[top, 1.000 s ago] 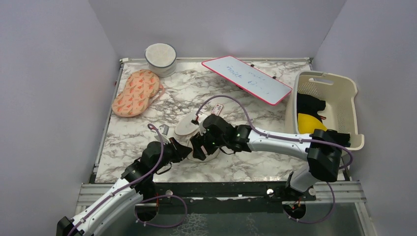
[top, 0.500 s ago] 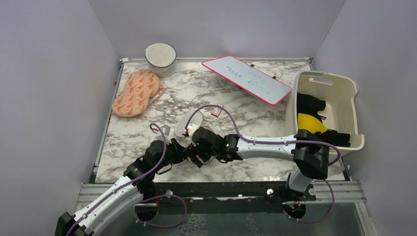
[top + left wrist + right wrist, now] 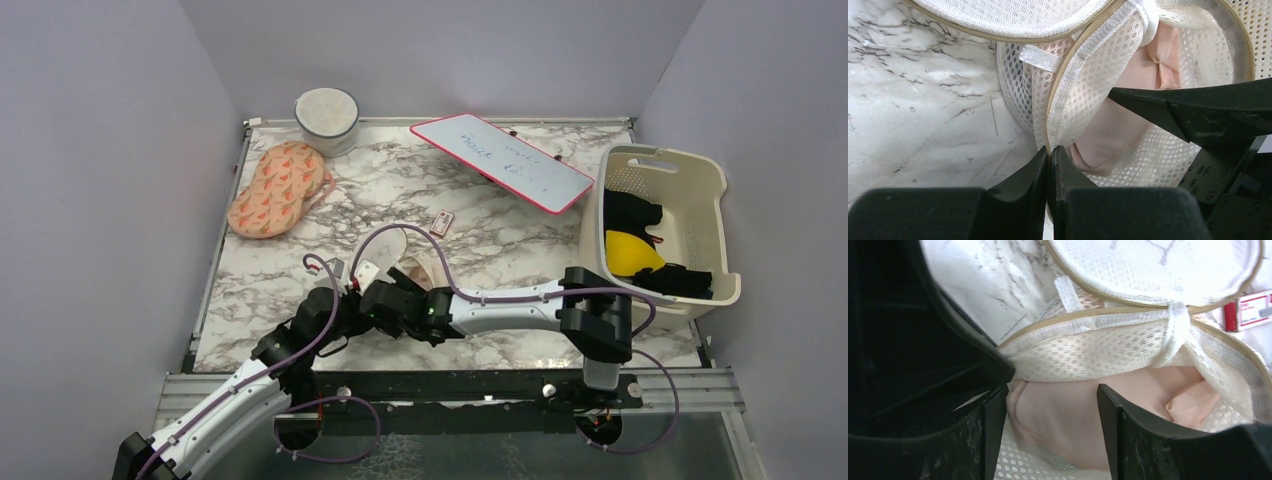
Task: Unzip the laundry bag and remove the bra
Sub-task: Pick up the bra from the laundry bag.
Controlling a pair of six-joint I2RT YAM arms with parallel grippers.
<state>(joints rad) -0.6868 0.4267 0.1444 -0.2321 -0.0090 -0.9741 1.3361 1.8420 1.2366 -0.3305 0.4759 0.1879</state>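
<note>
The laundry bag (image 3: 388, 245) lies unzipped near the table's front middle, its cream mesh lid (image 3: 1158, 270) folded back. The pale pink bra (image 3: 428, 266) shows inside the opening (image 3: 1063, 420). My left gripper (image 3: 350, 304) is shut on the bag's near zipper edge (image 3: 1063, 125), jaws pressed together on the beige tape. My right gripper (image 3: 1050, 427) is open inside the bag's mouth, one finger on each side of a fold of the bra, just to the right of the left gripper (image 3: 923, 340). The right gripper's finger (image 3: 1198, 107) also shows in the left wrist view, over the bra (image 3: 1128, 110).
A peach orange-patterned pouch (image 3: 278, 187) lies at the back left, with a round white mesh container (image 3: 326, 118) behind it. A whiteboard (image 3: 500, 160) lies at the back. A cream slotted basket (image 3: 700, 190) with black and yellow clothes stands at the right. A small red tag (image 3: 441, 222) lies by the bag.
My right gripper has moved down to the bag's mouth beside the left gripper. The bag has opened wider and the pink bra now shows.
</note>
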